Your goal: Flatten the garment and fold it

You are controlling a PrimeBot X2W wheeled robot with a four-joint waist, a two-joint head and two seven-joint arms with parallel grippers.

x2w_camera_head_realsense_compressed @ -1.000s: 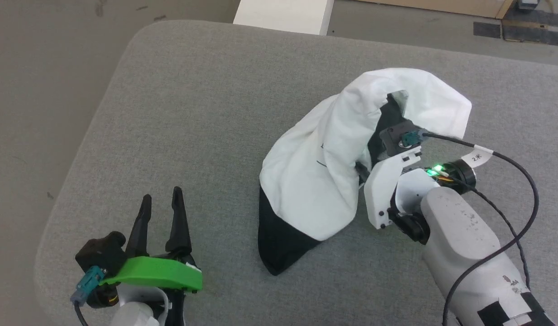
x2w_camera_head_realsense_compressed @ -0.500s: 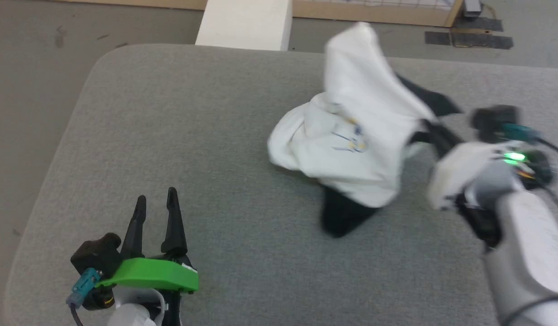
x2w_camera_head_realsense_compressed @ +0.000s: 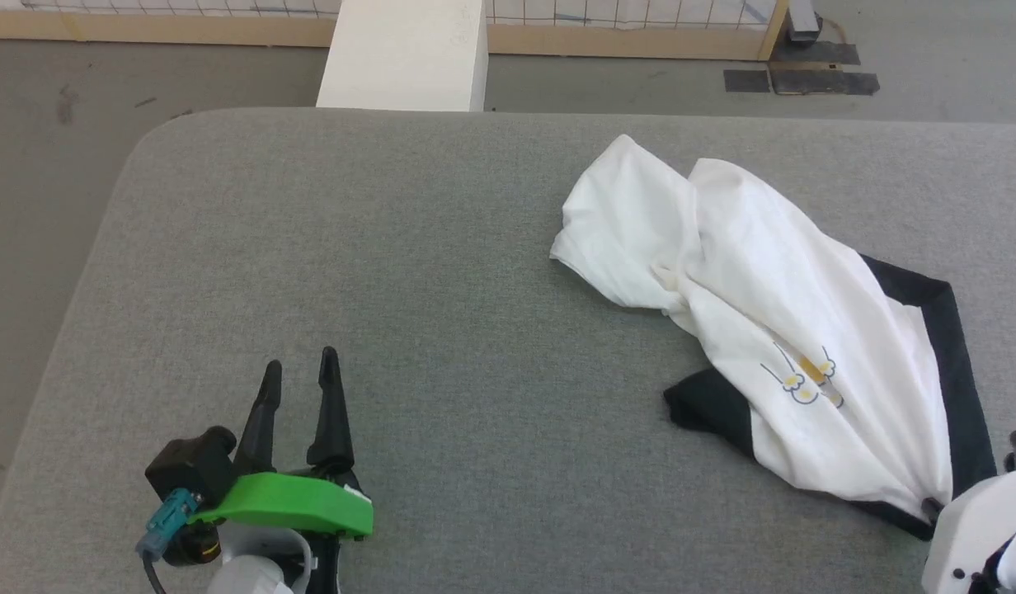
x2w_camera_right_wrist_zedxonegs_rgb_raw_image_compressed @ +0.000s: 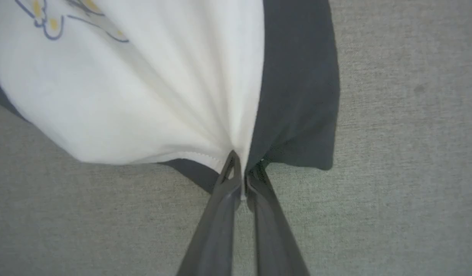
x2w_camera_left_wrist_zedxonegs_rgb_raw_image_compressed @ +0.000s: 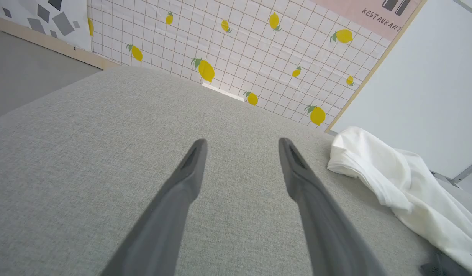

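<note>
The garment (x2w_camera_head_realsense_compressed: 747, 305), a white T-shirt with black sleeves and a small yellow-and-blue print, lies stretched on the right of the grey cushion (x2w_camera_head_realsense_compressed: 392, 272). It runs from a bunched white end at the middle toward the lower right corner. There my right gripper (x2w_camera_right_wrist_zedxonegs_rgb_raw_image_compressed: 244, 165) is shut on the garment's (x2w_camera_right_wrist_zedxonegs_rgb_raw_image_compressed: 144, 96) hem, where white cloth meets a black sleeve, and folds fan out from the pinch. Only the white wrist housing (x2w_camera_head_realsense_compressed: 974, 536), a dark fingertip and part of the black wrist camera show in the head view. My left gripper (x2w_camera_head_realsense_compressed: 299, 367) stands open at the lower left, nothing between its fingers, with the garment (x2w_camera_left_wrist_zedxonegs_rgb_raw_image_compressed: 397, 184) off to its right.
A white box (x2w_camera_head_realsense_compressed: 405, 54) stands on the floor just beyond the cushion's far edge. A low wooden-framed tiled wall (x2w_camera_head_realsense_compressed: 623, 21) runs behind it. The cushion's rounded left edge (x2w_camera_head_realsense_compressed: 87, 272) drops to grey floor.
My right gripper closed on the garment's edge and dragged it right and toward me, spreading the crumpled heap into a long strip. The head camera tilted, shifting the scene. My left gripper moved only a little.
</note>
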